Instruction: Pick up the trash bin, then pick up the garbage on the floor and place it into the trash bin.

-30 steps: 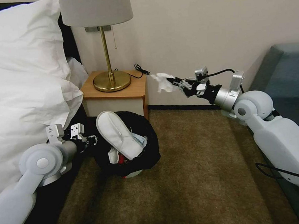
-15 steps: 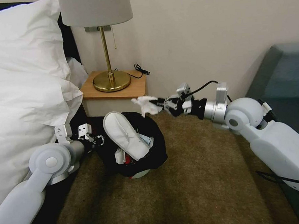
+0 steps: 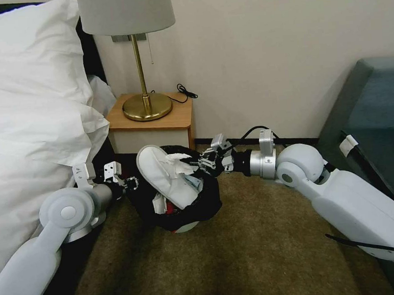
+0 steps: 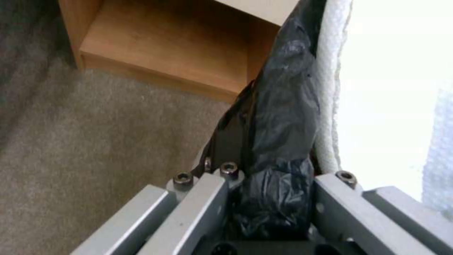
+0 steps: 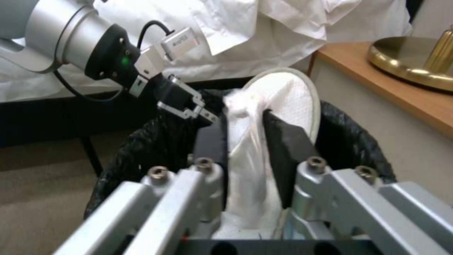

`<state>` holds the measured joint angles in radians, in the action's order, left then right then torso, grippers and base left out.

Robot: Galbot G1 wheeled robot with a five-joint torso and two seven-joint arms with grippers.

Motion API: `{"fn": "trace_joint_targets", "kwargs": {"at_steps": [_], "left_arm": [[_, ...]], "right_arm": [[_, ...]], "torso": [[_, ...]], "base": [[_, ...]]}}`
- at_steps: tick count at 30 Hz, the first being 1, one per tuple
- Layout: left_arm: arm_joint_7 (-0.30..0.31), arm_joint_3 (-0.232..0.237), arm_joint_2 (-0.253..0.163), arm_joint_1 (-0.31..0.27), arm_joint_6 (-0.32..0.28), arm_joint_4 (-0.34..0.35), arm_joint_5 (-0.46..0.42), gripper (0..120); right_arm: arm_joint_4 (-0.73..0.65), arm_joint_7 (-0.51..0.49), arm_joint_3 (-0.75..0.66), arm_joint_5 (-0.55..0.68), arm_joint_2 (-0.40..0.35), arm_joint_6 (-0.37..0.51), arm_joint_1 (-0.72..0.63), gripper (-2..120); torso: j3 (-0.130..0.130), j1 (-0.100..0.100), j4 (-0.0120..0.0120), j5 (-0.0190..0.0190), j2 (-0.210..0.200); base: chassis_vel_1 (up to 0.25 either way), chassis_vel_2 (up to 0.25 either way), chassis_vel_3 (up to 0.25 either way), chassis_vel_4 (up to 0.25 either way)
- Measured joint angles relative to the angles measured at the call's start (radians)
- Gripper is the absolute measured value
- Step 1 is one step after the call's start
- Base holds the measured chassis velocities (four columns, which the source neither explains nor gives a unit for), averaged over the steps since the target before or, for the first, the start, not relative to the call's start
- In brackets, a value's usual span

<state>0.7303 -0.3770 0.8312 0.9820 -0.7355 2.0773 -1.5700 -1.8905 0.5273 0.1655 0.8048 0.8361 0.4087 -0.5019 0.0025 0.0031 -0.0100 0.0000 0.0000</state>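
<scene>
By the bed, the left gripper has its fingers pinching the black-bagged rim of the trash bin on the carpet. A white slipper sticks up from the bin. Over its mouth, the right gripper is opening around a crumpled white tissue.

Right hand, tissue lower, over bin

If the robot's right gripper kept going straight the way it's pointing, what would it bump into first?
Most likely the white slipper sticking up out of the trash bin. The right gripper, opening around a tissue, points right at it over the rim, though depth is hard to judge.
</scene>
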Motion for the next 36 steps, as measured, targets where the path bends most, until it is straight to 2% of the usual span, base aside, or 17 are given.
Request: {"fn": "trace_joint_targets", "kwargs": {"at_steps": [2, 4, 5, 7, 8, 10, 11, 13, 16, 19, 22, 25, 28, 30, 34, 36], "left_arm": [[-0.001, -0.002, 0.001, 0.001, 0.000, 0.000, 0.000, 3], [-0.003, -0.006, 0.002, 0.001, 0.000, 0.001, 0.000, 3], [-0.003, -0.006, 0.002, 0.001, 0.000, 0.001, 0.000, 3], [-0.003, -0.008, 0.003, 0.002, 0.000, 0.002, 0.000, 3], [-0.003, -0.008, 0.003, 0.002, 0.000, 0.002, 0.000, 3], [-0.005, -0.012, 0.005, 0.006, 0.000, 0.004, 0.000, 3], [-0.005, -0.012, 0.005, 0.006, 0.000, 0.004, 0.000, 3], [-0.005, -0.015, 0.007, 0.010, 0.000, 0.005, 0.002, 3], [-0.005, -0.016, 0.007, 0.011, 0.000, 0.006, 0.002, 3], [-0.006, -0.022, 0.004, 0.018, 0.000, 0.013, 0.003, 3], [-0.006, -0.024, 0.003, 0.021, 0.000, 0.016, 0.003, 3], [-0.002, -0.038, 0.014, 0.029, 0.000, 0.022, 0.003, 3], [0.000, -0.043, 0.017, 0.032, 0.000, 0.023, 0.003, 3], [0.013, -0.063, 0.019, 0.054, 0.000, 0.039, 0.004, 3], [0.031, -0.075, 0.020, 0.069, 0.000, 0.047, 0.002, 3], [0.046, -0.087, 0.027, 0.084, 0.000, 0.053, 0.001, 3]], "right_arm": [[0.000, -0.003, 0.003, 0.000, 0.002, -0.001, 0.000, 28], [0.000, -0.009, 0.009, 0.001, 0.009, -0.002, 0.005, 40], [0.000, -0.009, 0.009, 0.001, 0.009, -0.002, 0.005, 40], [0.002, -0.014, 0.013, 0.004, 0.014, -0.004, 0.010, 50], [0.002, -0.014, 0.013, 0.004, 0.014, -0.004, 0.010, 50], [0.002, -0.033, 0.012, 0.009, 0.020, -0.005, 0.013, 62], [0.002, -0.033, 0.012, 0.009, 0.020, -0.005, 0.013, 62], [0.002, -0.075, 0.003, 0.024, 0.024, -0.005, 0.014, 74], [0.002, -0.086, -0.001, 0.028, 0.025, -0.005, 0.014, 77], [0.011, -0.177, -0.043, 0.040, 0.033, -0.019, -0.001, 95], [0.014, -0.203, -0.062, 0.040, 0.033, -0.025, -0.011, 98], [0.012, -0.318, -0.109, 0.046, 0.030, -0.046, -0.056, 100], [0.010, -0.351, -0.118, 0.046, 0.029, -0.053, -0.067, 100], [0.008, -0.429, -0.141, 0.047, 0.035, -0.068, -0.091, 100], [0.007, -0.490, -0.155, 0.046, 0.040, -0.078, -0.111, 100], [0.005, -0.558, -0.173, 0.027, 0.043, -0.101, -0.144, 100]], "torso": [[0.000, 0.000, 0.0000, 0.0000, 0.000], [0.000, 0.000, 0.0000, 0.0000, 0.000], [0.000, 0.000, 0.0000, 0.0000, 0.000], [0.000, 0.000, 0.0001, 0.0000, 0.000], [0.000, 0.000, 0.0001, 0.0000, 0.000], [0.000, 0.000, 0.0000, 0.0000, 0.000], [0.000, 0.000, 0.0000, 0.0000, 0.000], [0.000, 0.000, 0.0001, 0.0000, 0.000], [0.000, 0.000, 0.0000, 0.0000, 0.000], [0.000, 0.000, 0.0001, 0.0001, 0.000], [0.000, 0.000, 0.0001, 0.0001, 0.000], [0.000, 0.000, 0.0000, 0.0000, 0.000], [0.000, 0.000, -0.0003, 0.0000, 0.000], [0.000, 0.000, -0.0001, 0.0001, 0.000], [0.000, 0.000, 0.0002, 0.0002, 0.000], [0.000, 0.000, 0.0001, 0.0000, 0.000]], "base": [[0.000, 0.000, 0.000, 0.000], [0.000, 0.000, 0.000, 0.000], [0.000, 0.000, 0.000, 0.000], [0.000, 0.000, 0.000, 0.000], [0.000, 0.000, 0.000, 0.000], [0.000, 0.000, 0.000, 0.000], [0.000, 0.000, 0.000, 0.000], [0.000, 0.000, 0.000, 0.000], [0.000, 0.000, 0.000, 0.000], [0.000, 0.000, 0.000, 0.000], [0.000, 0.000, 0.000, 0.000], [0.000, 0.000, 0.000, 0.000], [0.000, 0.000, 0.000, 0.000], [0.000, 0.000, 0.000, 0.000], [0.000, 0.000, 0.000, 0.000], [0.000, 0.000, 0.000, 0.000]]}}
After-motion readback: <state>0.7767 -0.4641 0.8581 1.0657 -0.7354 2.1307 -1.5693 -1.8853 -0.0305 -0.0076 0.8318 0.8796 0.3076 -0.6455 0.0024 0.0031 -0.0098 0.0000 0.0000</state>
